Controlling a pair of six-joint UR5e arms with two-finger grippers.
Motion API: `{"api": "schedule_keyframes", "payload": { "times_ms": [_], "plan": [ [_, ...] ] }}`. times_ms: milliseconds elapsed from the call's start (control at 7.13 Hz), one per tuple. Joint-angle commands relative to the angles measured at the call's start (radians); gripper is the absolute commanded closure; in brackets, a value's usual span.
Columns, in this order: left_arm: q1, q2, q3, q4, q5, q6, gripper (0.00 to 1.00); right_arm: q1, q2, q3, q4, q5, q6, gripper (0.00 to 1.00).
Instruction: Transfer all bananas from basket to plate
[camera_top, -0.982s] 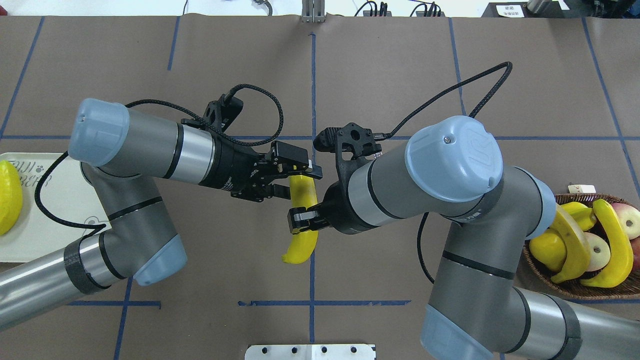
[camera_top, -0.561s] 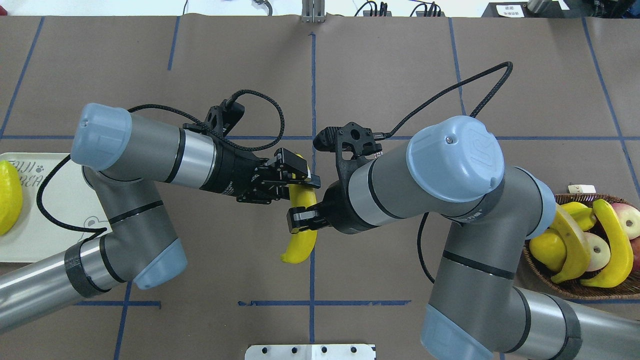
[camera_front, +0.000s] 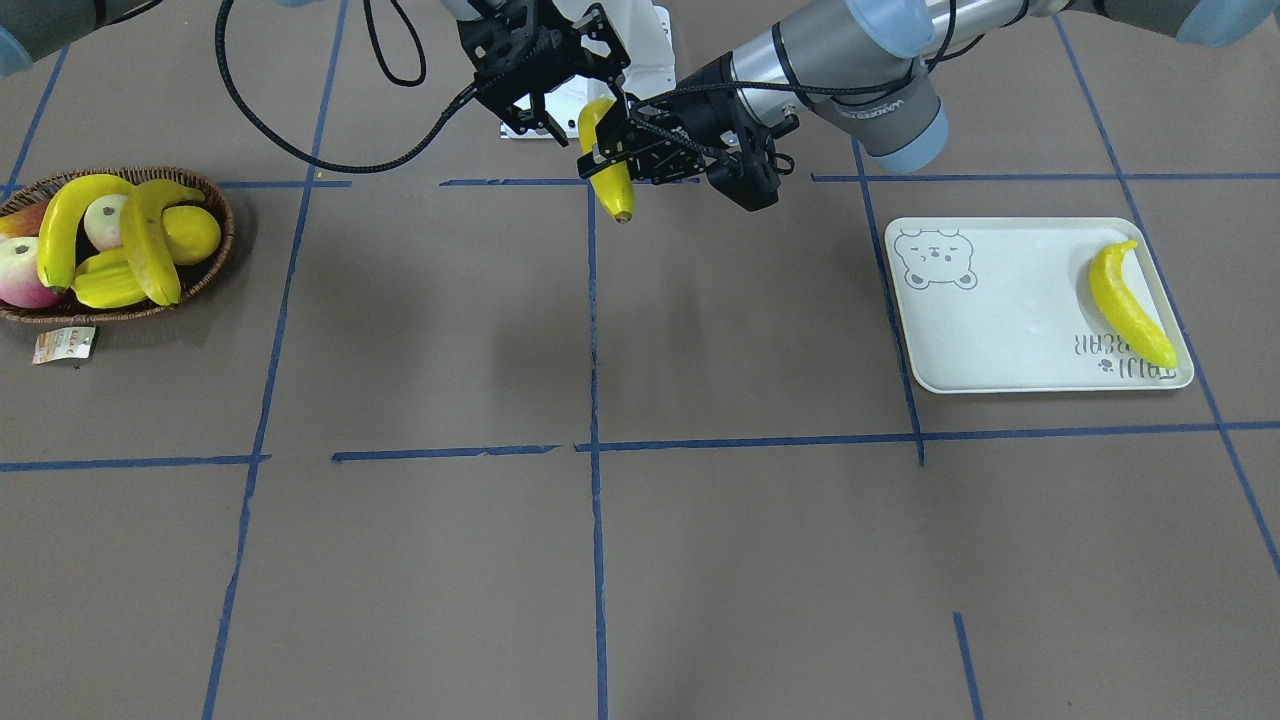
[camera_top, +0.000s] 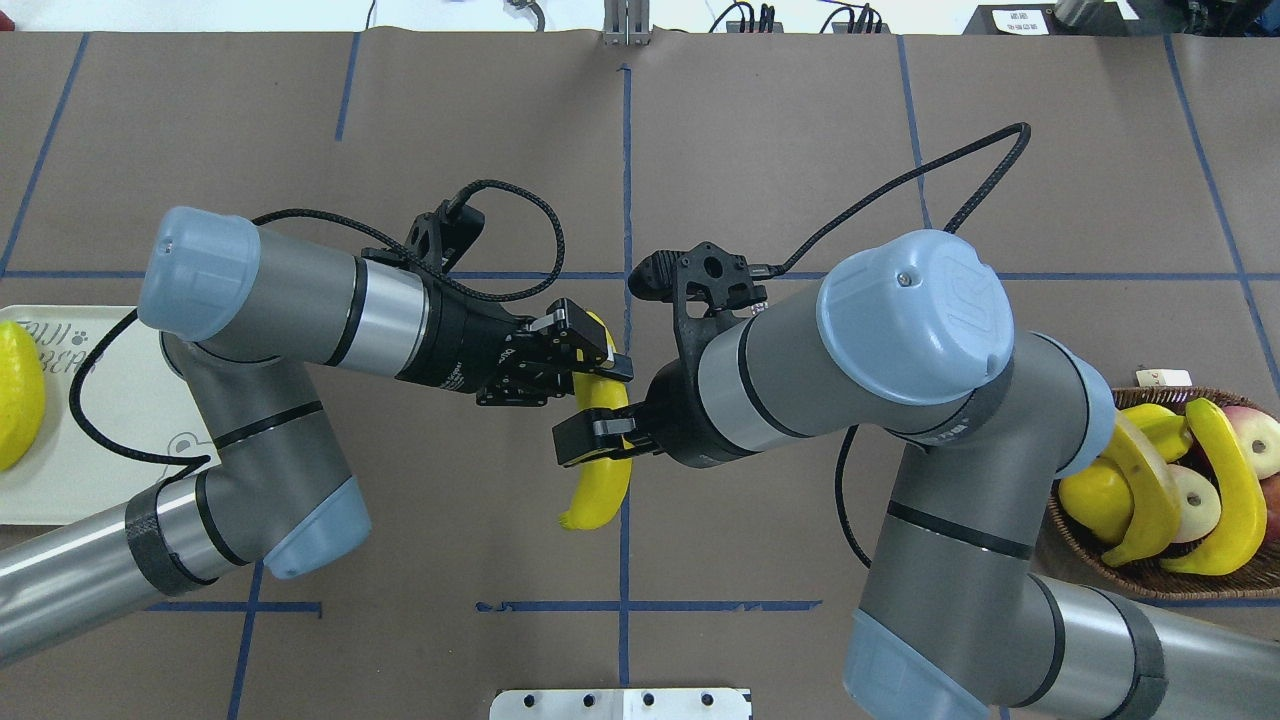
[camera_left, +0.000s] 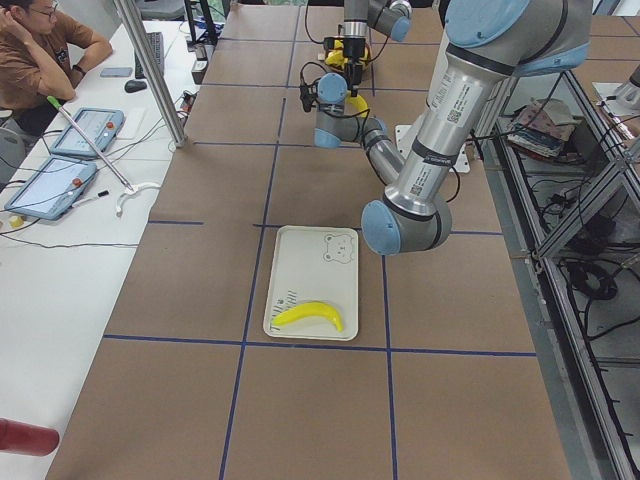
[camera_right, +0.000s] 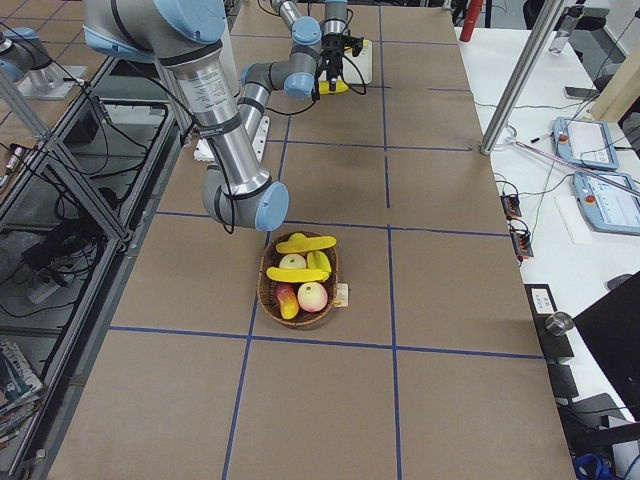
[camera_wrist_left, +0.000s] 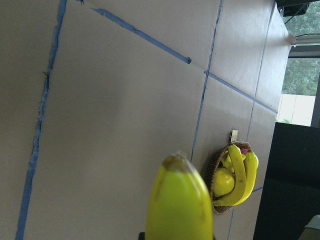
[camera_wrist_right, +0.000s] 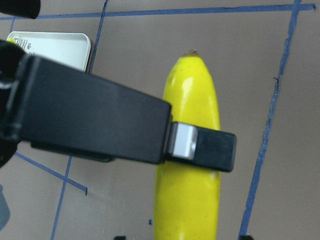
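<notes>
Overhead exterior view: above the middle of the worktop (camera_top: 780, 150), a banana (camera_top: 598, 485) hangs roughly upright, clear of the surface. The left gripper (camera_top: 597, 362) pinches its upper part. The right gripper (camera_top: 590, 445) straddles it lower down. In the right wrist view its fingers look slightly spread, off the skin on both sides. The plate (camera_top: 70, 480) sits at the worktop's left edge with a second banana (camera_front: 1130, 300) lying on it. The basket (camera_top: 1150, 582) at the right edge holds two more bananas (camera_top: 1228, 490) among other fruit (camera_top: 1258, 435).
</notes>
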Motion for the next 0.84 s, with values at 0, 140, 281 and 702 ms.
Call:
{"api": "schedule_keyframes", "payload": {
  "times_ms": [0,140,281,702],
  "plan": [
    [-0.002,0.002,-0.007,0.021,-0.003,0.000,1.00,0.001,0.001,0.003,0.001,0.000,0.030,0.00],
    [-0.015,0.009,-0.010,0.128,-0.011,0.007,1.00,0.005,0.001,0.007,-0.001,-0.009,0.033,0.00],
    [-0.060,0.043,-0.011,0.220,-0.043,0.018,1.00,0.015,-0.004,0.013,-0.002,-0.017,0.046,0.00],
    [-0.253,0.242,-0.042,0.335,-0.130,0.232,1.00,0.038,-0.082,0.058,-0.014,-0.092,0.062,0.00]
  ]
}}
